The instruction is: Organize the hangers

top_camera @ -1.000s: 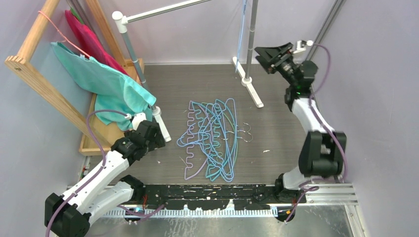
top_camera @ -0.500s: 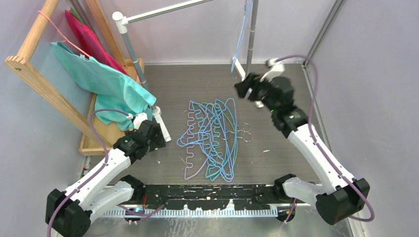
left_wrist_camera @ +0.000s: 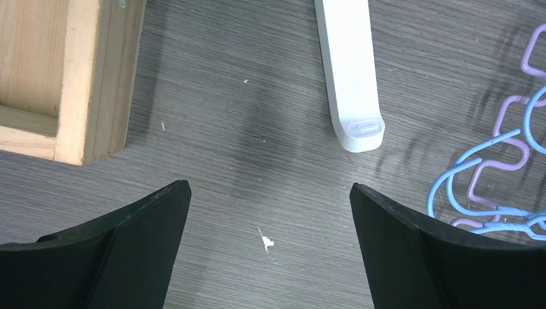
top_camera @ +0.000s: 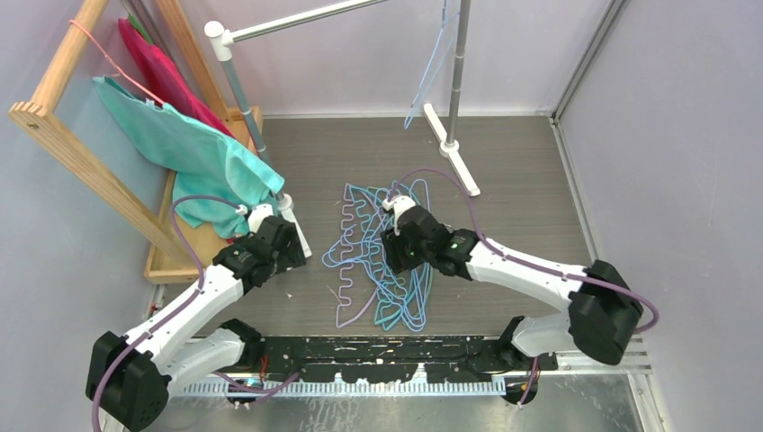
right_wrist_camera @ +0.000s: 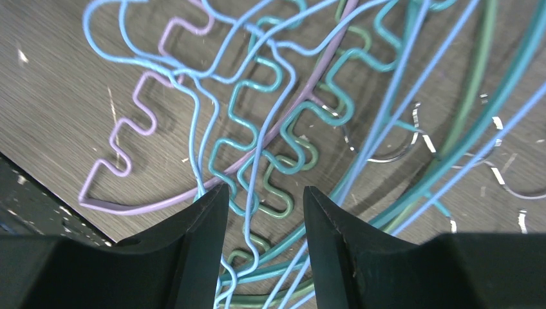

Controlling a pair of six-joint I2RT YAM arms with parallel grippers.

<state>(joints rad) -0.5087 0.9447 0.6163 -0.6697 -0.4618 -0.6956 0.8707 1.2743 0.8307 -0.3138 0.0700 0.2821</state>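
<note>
Several hangers [top_camera: 382, 256] in light blue, teal, green and lavender lie tangled in a pile on the floor. One more light blue hanger [top_camera: 430, 67] hangs from the rail at the back. My right gripper [top_camera: 393, 245] is low over the pile's middle and closing. In the right wrist view the right gripper [right_wrist_camera: 265, 193] has its jaws astride a light blue wavy bar [right_wrist_camera: 257, 129], with teal [right_wrist_camera: 257, 84] and green [right_wrist_camera: 283, 199] bars underneath. My left gripper [top_camera: 286, 245] is open and empty left of the pile. The left wrist view shows the left gripper [left_wrist_camera: 269, 193] over bare floor.
A wooden rack [top_camera: 54, 126] at the left carries a teal cloth [top_camera: 193, 153], a pink garment [top_camera: 157, 67] and a pink wire hanger [top_camera: 108, 58]. The grey rail [top_camera: 297, 20] stands on two poles with white feet [top_camera: 457, 162] [left_wrist_camera: 349, 71]. A wooden base [left_wrist_camera: 64, 71] lies near the left gripper.
My right arm has swung down from the rail at the back right to the pile on the floor. The light blue hanger on the rail has swung leftward. The left arm has barely moved.
</note>
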